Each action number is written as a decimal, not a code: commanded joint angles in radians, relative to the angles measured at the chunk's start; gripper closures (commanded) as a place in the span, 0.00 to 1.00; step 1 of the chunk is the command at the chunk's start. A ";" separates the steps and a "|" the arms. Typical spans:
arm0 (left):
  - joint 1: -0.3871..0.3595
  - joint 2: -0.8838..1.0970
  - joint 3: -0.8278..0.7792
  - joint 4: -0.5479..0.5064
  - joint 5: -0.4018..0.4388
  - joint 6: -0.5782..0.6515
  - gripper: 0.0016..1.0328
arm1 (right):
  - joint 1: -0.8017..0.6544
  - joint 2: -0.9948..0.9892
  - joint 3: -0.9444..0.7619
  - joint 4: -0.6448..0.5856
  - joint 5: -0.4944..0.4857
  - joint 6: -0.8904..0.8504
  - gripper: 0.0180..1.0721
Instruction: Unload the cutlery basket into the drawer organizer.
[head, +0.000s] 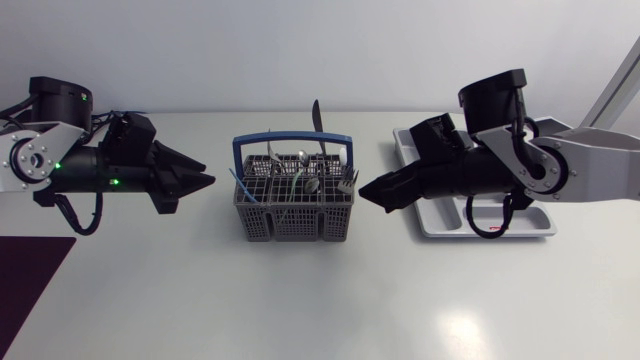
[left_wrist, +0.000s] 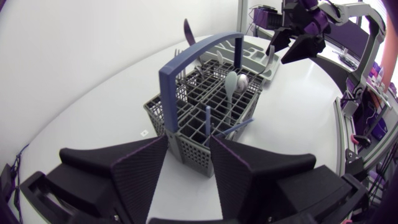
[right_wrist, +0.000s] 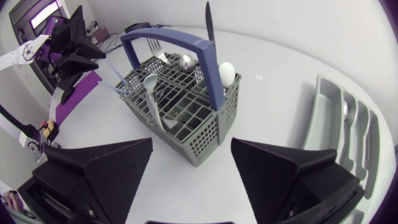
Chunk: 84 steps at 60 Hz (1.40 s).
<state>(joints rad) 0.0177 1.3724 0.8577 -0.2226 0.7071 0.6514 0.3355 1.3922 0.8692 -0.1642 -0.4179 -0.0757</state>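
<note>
Overhead, counter (head: 320, 300): plain white surface; everything below sits on it.
Basket: grey plastic lattice cutlery basket (head: 295, 222) with a blue arched handle, mid-counter, between the two arms, touched by neither.
Contents: slim black knife (head: 317, 120) upright at the far side, the tallest piece; silver metal fork (head: 347, 181) and spoons standing in the cells.
Organizer: pale grey plastic drawer organizer (head: 535, 222) with long compartments, right of the basket, partly under the right arm.
Left end effector (head: 208, 182): black wedge pointing at the basket's left side, near but apart.
Right end effector (head: 365, 190): black wedge pointing at the basket's right side, just short of it.
Left wrist, fingers (left_wrist: 140, 168): spread with a gap between them, nothing held; basket corner just ahead of the gap.
Left wrist, beyond: organizer behind the basket; right end effector farther off, past the basket.
Right wrist, fingers (right_wrist: 115, 171): spread wide, nothing held; basket ahead, knife rising above the handle.
Right wrist, spoon: white round-bowled spoon (right_wrist: 227, 73) in the far right corner cell, beside the handle's foot.
</note>
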 joint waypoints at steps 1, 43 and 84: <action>-0.033 -0.024 -0.045 0.045 0.017 0.007 0.42 | 0.017 -0.024 -0.033 -0.017 0.002 -0.012 0.12; -0.134 0.065 -0.062 0.209 -0.014 -0.027 0.66 | 0.057 -0.070 -0.070 -0.028 -0.001 -0.012 0.12; -0.131 0.001 -0.034 0.233 -0.014 -0.095 0.97 | 0.073 -0.085 -0.081 -0.028 0.004 -0.012 0.12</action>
<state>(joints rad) -0.1207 1.4303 0.8124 0.0162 0.6914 0.5865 0.4000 1.3254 0.8143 -0.1837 -0.4179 -0.0757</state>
